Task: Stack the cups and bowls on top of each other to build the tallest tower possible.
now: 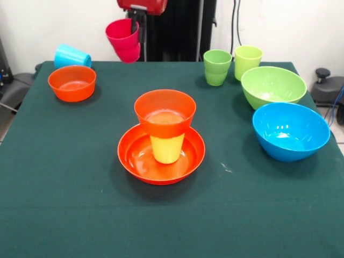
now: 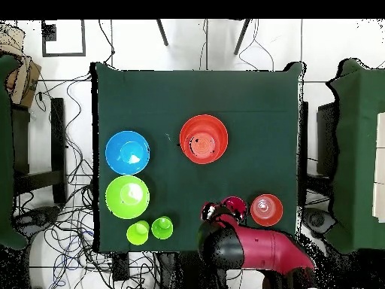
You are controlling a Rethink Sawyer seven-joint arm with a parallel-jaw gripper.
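Observation:
The tower stands mid-table: a wide orange bowl (image 1: 161, 161) holds a yellow cup (image 1: 167, 149), and a small orange bowl (image 1: 165, 110) sits on that cup. It also shows in the overhead view (image 2: 204, 139). My gripper (image 1: 141, 27) is at the far edge of the table, shut on the rim of a pink cup (image 1: 123, 40), (image 2: 234, 206), which hangs tilted above the table. A second small orange bowl (image 1: 72, 83) sits at the far left. A sky blue cup (image 1: 71, 56) lies on its side behind it.
A light green cup (image 1: 217, 67) and a yellow-green cup (image 1: 248, 60) stand at the far right. A lime green bowl (image 1: 273, 86) and a blue bowl (image 1: 291, 130) sit along the right side. The arm (image 2: 256, 248) covers the table's edge near the base.

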